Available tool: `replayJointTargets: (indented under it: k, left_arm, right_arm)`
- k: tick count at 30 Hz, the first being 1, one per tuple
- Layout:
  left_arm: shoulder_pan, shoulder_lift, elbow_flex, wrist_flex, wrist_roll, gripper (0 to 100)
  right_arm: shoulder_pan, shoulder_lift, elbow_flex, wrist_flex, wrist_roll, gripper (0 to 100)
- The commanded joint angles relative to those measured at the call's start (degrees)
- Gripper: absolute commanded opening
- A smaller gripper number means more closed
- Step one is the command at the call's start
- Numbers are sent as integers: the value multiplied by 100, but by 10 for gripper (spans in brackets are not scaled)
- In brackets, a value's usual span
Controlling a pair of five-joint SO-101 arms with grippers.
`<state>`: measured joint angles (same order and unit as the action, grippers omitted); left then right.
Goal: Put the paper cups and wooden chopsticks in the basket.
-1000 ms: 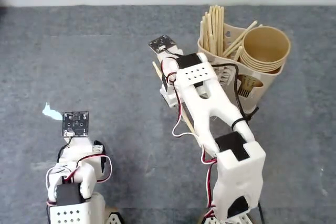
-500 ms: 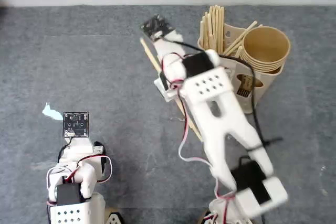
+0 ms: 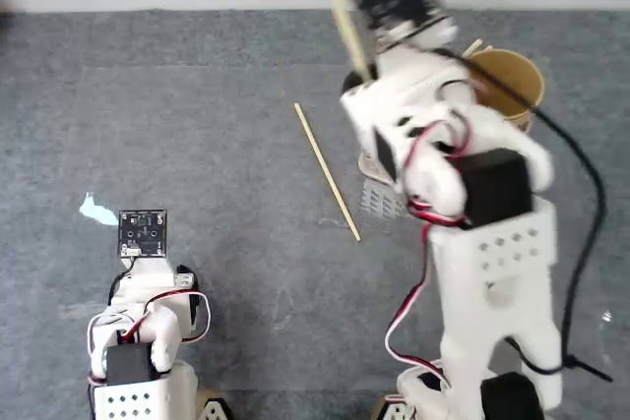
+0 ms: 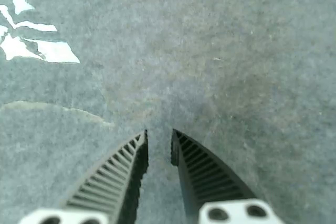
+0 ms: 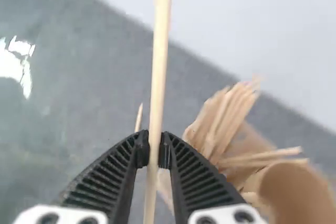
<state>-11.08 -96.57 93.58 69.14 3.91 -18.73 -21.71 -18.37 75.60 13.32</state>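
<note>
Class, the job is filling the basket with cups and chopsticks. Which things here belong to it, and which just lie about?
Job: held chopstick in right tool; loose chopstick; stored chopsticks; cups; basket.
Lying about: white scrap; left tool, holding nothing.

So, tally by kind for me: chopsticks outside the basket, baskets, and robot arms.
Chopsticks outside the basket: 2, a loose chopstick on the table, a held chopstick in the right hand
Baskets: 1
Arms: 2, left arm, right arm
Total: 5
</note>
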Motion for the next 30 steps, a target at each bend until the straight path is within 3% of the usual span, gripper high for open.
replayJointTargets:
  k: [1,17,26,30]
  left_arm:
    - [-18,-18,-48,-123,-79,77]
    - [-18,-18,-40,-123,-79,77]
    - [-18,-18,-40,-123,-79,77]
    - [-18,-18,-40,-123,-79,77]
  right_arm:
    - [259,-251,-756,-444,53,8]
    - [1165,1182,-791,-2369,-18,9]
    - [1402,1587,-659,-2571,-888,9]
    - [1429,1473,193,-3319,-879,8]
